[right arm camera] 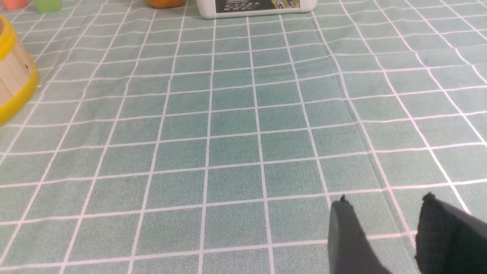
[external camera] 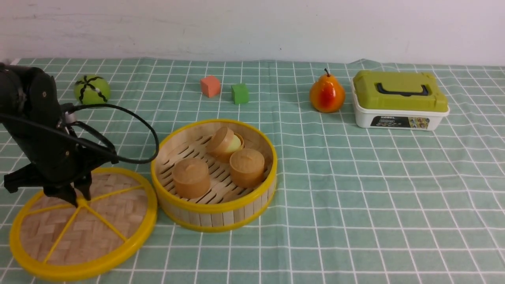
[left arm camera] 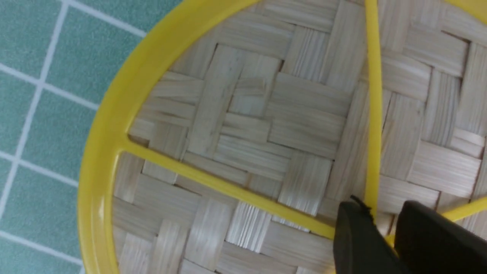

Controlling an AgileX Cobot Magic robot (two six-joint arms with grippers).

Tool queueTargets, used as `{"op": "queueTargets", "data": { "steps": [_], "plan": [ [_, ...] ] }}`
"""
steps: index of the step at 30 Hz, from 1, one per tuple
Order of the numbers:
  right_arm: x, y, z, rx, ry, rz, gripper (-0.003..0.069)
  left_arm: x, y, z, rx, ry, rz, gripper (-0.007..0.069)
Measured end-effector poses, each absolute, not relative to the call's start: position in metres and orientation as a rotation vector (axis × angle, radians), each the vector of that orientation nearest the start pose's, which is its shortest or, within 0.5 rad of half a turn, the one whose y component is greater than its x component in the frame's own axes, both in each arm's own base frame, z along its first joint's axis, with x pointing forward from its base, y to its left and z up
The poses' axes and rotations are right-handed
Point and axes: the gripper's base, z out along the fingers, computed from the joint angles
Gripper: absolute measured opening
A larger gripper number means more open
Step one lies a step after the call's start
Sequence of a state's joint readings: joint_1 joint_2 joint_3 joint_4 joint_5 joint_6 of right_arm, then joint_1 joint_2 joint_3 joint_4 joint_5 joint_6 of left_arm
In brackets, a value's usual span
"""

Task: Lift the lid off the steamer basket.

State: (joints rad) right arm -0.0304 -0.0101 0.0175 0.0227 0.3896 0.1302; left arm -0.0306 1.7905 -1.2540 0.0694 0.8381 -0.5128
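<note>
The lid, a woven bamboo disc with a yellow rim and spokes, lies flat on the cloth just left of the steamer basket. The basket stands uncovered with three tan buns inside. My left gripper points down at the lid's centre knob. In the left wrist view its black fingers straddle the knob with a small gap, slightly open, over the lid. The right gripper hangs open above bare cloth with nothing between its fingers. It is out of the front view. The basket's wall shows at the right wrist view's left edge.
Along the back stand a green striped ball, a red cube, a green cube, a pear and a white box with an olive-green lid. The left arm's cable loops close to the basket's rim.
</note>
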Motion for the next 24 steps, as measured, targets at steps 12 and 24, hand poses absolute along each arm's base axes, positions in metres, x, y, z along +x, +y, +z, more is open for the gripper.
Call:
{"op": "queueTargets", "data": {
  "steps": [12,24],
  "plan": [
    [0.052,-0.001,0.173,0.165,1.874,0.091,0.0241,0.352,-0.003,0.258,-0.596,2.868,0.065,0.0386],
    [0.052,-0.001,0.173,0.165,1.874,0.091,0.0241,0.246,-0.002,0.368,-0.406,2.611,-0.038,-0.0013]
  ]
}}
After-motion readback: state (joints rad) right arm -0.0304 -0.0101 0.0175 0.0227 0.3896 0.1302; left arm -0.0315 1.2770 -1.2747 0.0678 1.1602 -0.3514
